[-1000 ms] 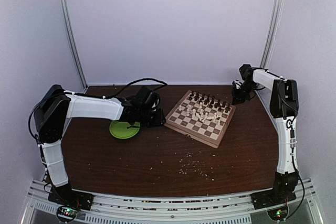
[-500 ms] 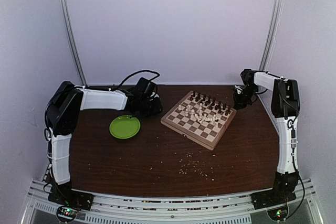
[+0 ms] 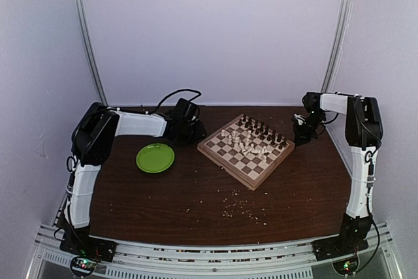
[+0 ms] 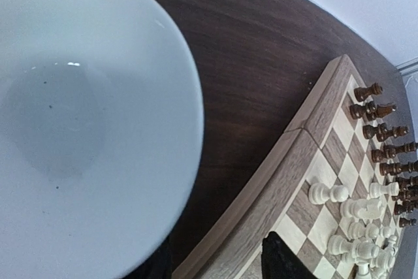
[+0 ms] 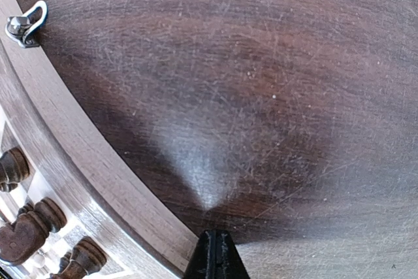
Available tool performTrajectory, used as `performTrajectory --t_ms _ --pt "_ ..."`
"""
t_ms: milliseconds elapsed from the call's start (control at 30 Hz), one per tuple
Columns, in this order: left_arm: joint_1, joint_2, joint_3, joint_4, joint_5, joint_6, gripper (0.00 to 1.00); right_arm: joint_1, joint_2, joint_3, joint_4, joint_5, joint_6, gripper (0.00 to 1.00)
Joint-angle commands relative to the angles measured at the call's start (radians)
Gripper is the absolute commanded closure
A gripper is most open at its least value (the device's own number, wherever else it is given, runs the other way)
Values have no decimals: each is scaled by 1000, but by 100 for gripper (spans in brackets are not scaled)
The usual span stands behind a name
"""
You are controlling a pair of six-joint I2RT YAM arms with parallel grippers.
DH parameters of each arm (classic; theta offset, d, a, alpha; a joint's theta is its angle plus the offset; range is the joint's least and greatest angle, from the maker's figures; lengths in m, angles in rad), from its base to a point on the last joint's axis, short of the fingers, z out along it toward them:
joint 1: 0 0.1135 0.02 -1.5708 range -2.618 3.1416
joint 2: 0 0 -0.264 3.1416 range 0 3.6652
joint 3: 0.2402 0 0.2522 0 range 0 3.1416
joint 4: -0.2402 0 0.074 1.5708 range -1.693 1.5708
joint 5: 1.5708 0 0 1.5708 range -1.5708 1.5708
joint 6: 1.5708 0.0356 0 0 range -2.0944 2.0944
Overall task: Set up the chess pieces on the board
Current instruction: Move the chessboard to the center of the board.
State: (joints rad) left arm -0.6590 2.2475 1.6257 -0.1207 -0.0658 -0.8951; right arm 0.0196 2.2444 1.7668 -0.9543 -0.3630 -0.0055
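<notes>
Find the board (image 3: 243, 164) lying aslant toward the back of the table (image 3: 150, 204), with the dark pieces (image 3: 262, 129) ranked along its far right edge and the white pieces (image 3: 247, 143) bunched loosely about the middle squares, none yet on the near rows. Judge the step in hand as leaving the white bowl (image 4: 78, 129) and turning to the white set. Note the left gripper (image 4: 219, 267) low between bowl and board corner, fingers part-way apart and gripping nothing, the bowl rim close beside one finger; draw back and up before swinging across, to avoid nudging the bowl into the board. Note the right gripper (image 5: 212, 256) pinched fully shut on nothing, tip near the bare table just off the board's border by the dark row; lift and spread it before any reach inward. Take one white piece at a time from the outside of the bunch, coming straight down with fingers only slightly wider than the stem. Grip low, lift clear of neighbours, set down upright at the square's centre, release gently. Leave the green plate (image 3: 155, 158) and the pale crumbs (image 3: 238, 210) alone.
</notes>
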Motion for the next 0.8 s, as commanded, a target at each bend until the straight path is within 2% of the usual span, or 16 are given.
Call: performTrajectory --t_ms 0,167,533,667,767 --pt "15 78 114 31 18 41 51 2 -28 -37 5 -13 -10 99" --pt "16 172 240 -18 70 44 51 0 -34 -51 2 -22 -25 97" --pt "8 190 252 -4 202 54 54 -1 -52 -76 13 -39 -77 94" --pt "2 214 293 -79 227 76 54 2 -65 -85 -45 -173 -116 94" --pt "2 218 292 -83 242 84 56 10 -85 -113 -45 -184 -110 94"
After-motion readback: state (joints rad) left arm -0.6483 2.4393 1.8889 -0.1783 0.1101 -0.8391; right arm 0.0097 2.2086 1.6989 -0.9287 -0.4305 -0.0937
